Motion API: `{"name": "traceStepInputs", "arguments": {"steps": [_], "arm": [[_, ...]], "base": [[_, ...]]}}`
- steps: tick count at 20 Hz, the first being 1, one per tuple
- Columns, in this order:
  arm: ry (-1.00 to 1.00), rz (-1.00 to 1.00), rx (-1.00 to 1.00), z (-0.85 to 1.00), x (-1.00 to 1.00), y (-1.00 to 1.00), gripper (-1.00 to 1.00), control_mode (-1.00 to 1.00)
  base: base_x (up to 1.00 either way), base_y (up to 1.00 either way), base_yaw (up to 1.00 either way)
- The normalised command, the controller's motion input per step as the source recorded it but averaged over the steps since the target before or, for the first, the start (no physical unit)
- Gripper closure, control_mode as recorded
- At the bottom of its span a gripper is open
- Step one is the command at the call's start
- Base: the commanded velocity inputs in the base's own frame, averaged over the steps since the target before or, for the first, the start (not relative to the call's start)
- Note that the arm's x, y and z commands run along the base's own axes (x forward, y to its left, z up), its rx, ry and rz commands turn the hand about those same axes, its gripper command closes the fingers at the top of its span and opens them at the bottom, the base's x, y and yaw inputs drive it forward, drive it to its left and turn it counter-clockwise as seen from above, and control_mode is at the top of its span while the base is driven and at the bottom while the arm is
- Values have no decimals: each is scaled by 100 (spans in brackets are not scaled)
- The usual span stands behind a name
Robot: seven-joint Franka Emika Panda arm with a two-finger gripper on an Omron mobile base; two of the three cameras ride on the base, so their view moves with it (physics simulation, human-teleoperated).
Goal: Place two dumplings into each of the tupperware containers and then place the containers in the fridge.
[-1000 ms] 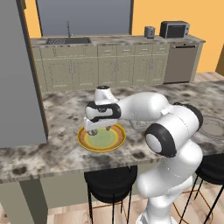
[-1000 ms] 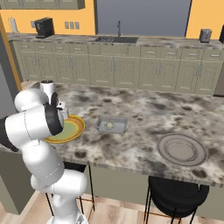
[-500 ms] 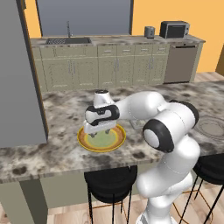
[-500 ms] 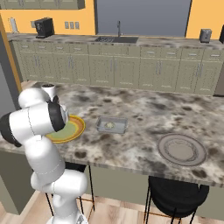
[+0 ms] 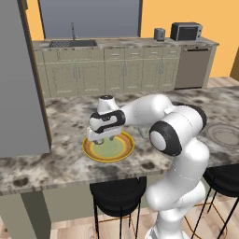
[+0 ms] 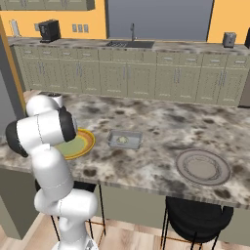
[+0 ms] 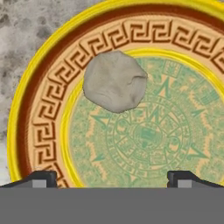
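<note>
From my left base view, my gripper [image 5: 103, 138] low over the yellow plate [image 5: 108, 147], from the right, one tupperware container [image 6: 125, 139] just beside that plate, hand view, jaws wide apart, empty, one dumpling [image 7: 115, 81] on the plate.

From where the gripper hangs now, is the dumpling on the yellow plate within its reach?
Probably yes: the open gripper hangs just above the yellow plate, and the dumpling lies bare ahead of the fingertips, nothing between.
</note>
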Motion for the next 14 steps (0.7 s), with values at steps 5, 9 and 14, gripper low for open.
{"name": "traceStepInputs", "arguments": {"steps": [5,9,14], "arm": [[0,0,0,-1,12,8,-100,-100],[0,0,0,-11,2,0,-100,-100],[0,0,0,-23,20,0,-100,-100]], "base": [[0,0,0],[0,0,0],[0,0,0]]}}
